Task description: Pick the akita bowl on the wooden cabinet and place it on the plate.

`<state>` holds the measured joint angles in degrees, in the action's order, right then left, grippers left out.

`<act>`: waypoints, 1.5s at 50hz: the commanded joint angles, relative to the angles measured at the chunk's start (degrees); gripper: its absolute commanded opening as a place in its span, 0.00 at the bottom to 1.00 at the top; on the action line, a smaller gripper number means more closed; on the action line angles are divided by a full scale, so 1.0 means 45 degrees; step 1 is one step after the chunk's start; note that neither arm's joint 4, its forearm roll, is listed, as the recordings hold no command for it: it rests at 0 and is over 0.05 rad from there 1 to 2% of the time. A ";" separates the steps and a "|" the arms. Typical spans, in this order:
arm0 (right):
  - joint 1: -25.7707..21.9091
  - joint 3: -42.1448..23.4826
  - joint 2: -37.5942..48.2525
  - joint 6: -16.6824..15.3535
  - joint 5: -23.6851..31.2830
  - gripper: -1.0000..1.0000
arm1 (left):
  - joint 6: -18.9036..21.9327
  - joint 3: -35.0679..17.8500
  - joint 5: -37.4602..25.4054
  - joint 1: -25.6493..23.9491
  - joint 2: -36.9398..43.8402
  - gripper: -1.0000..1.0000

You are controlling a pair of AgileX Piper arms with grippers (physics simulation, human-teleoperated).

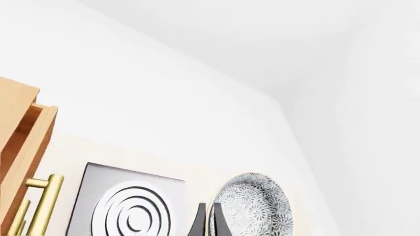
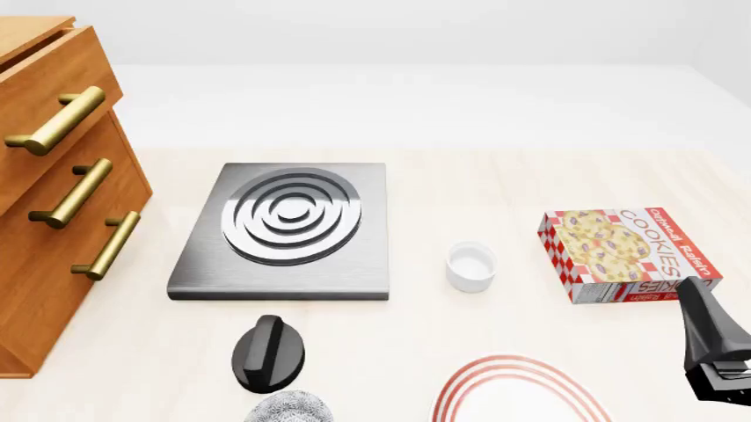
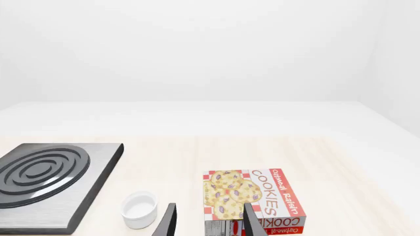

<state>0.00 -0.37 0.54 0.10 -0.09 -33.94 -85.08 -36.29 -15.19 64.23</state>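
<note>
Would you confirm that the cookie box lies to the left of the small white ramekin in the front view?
Not quite: in the front view the cookie box lies to the right of the small white ramekin, not the left.

Wooden cabinet [image 2: 53,202] is orange-brown wood with visible grain, satin; its bar handles [image 2: 73,192] look like brushed brass, slight sheen; stove plate [image 2: 285,230] is grey brushed metal, raised rings catching light; knob [image 2: 269,353] is black, smooth, semi-gloss plastic; ramekin [image 2: 470,266] is plain white, glazed-looking; plate [image 2: 516,392] is white, smooth, thin red rings; cookie box [image 2: 628,253] is printed cardboard; akita bowl [image 1: 254,206] has a dense black-and-white pattern, glazed-looking; table [image 2: 493,185] is pale matt wood; my jaws are dark matt.
</note>
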 commanded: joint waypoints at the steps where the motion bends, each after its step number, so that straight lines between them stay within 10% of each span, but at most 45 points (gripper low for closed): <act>1: 0.0002 0.0000 -0.0003 -0.0003 0.0000 1.00 | 0.0165 0.0225 0.0109 -0.0625 -0.0059 0.00; 75: -0.0002 0.0000 -0.0001 -0.0001 0.0000 1.00 | 0.1008 0.1928 0.0473 -0.3733 0.0871 0.00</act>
<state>0.00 -0.37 0.55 0.10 -0.09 -29.76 -77.26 -34.74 -30.69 67.97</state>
